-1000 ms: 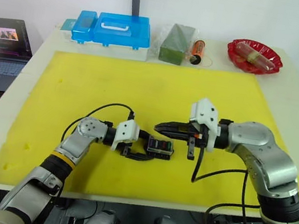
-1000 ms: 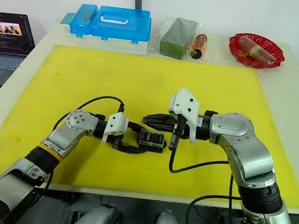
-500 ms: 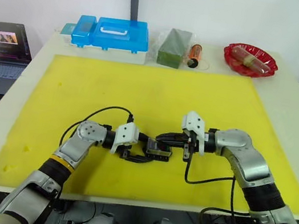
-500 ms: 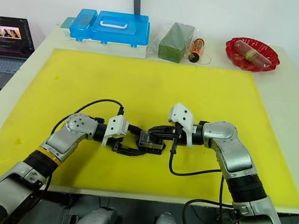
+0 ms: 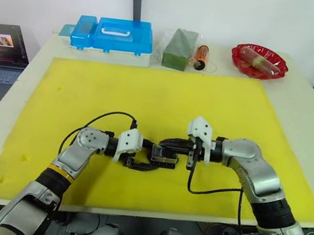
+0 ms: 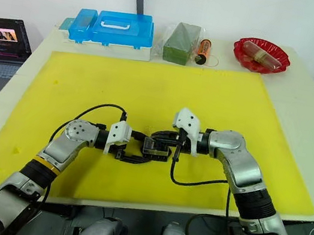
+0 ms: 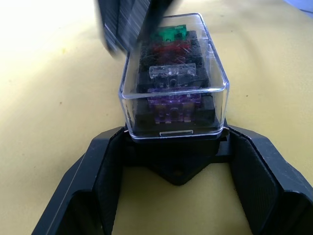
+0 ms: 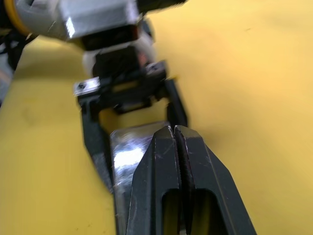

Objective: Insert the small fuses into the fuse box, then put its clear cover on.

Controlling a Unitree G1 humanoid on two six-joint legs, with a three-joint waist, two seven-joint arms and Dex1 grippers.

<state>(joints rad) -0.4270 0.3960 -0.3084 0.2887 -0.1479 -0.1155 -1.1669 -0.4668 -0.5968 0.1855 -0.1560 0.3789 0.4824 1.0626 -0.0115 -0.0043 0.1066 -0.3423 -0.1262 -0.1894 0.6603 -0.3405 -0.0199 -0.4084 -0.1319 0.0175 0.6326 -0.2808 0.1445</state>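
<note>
From the head views, the small black slotted plastic fuse box (image 5: 164, 155) sits mid-mat on the matte yellow mat (image 5: 149, 92), between both grippers. In the left wrist view, the glossy transparent rectangular clear cover (image 7: 174, 73) caps it over green, red, pale and purple chip fuses (image 7: 171, 34); the left gripper (image 7: 176, 181) stands spread, flanking the block's base. In the right wrist view, the right gripper (image 8: 175, 134) is pressed closed, tips over the cover.

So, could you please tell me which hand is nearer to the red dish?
The right hand. It is moving just over the clear cover mid-mat; the left hand, straddling the fuse box, sits farther from the red dish.
</note>
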